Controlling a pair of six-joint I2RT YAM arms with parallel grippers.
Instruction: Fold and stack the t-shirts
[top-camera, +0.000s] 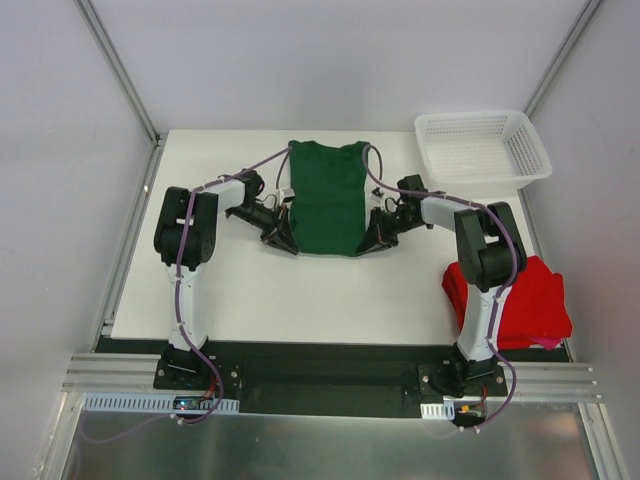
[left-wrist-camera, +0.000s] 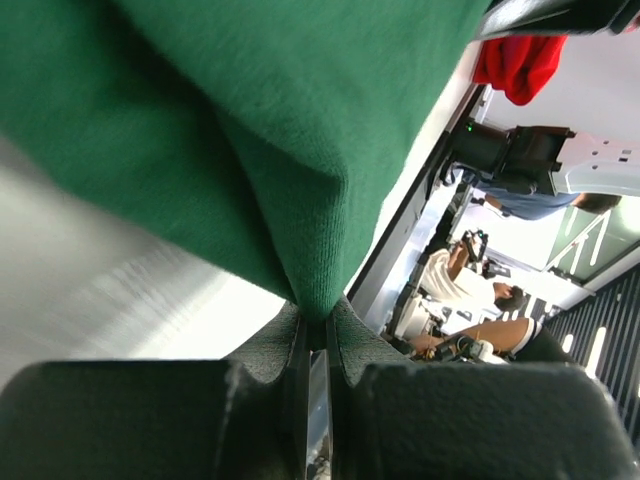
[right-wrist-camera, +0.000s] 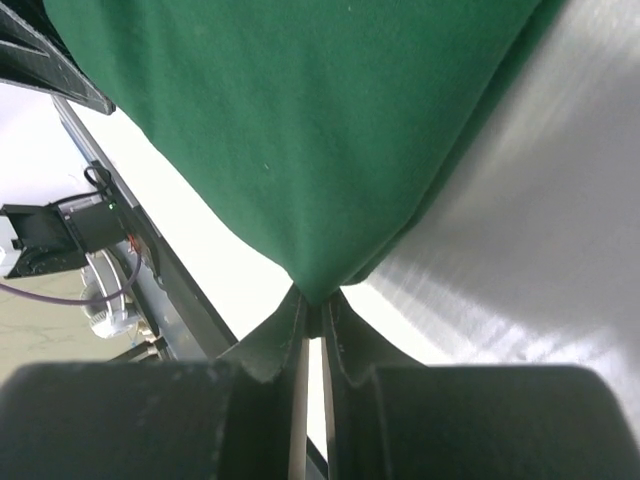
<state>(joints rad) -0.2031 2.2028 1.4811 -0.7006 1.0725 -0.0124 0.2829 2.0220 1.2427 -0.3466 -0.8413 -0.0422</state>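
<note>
A dark green t-shirt (top-camera: 328, 195) lies flat in the middle of the white table, folded into a narrow strip with its collar at the far end. My left gripper (top-camera: 288, 243) is shut on its near left corner (left-wrist-camera: 318, 290). At the near right corner (right-wrist-camera: 318, 285) my right gripper (top-camera: 367, 243) is shut on the cloth too. In both wrist views the green cloth is pinched between the black fingertips. A bright red t-shirt (top-camera: 520, 300) lies bunched at the table's near right corner, partly behind the right arm; it also shows in the left wrist view (left-wrist-camera: 520, 62).
A white plastic mesh basket (top-camera: 482, 148) stands at the far right of the table (top-camera: 250, 290). Metal frame posts rise at the far corners. The arm bases sit on a black rail along the near edge.
</note>
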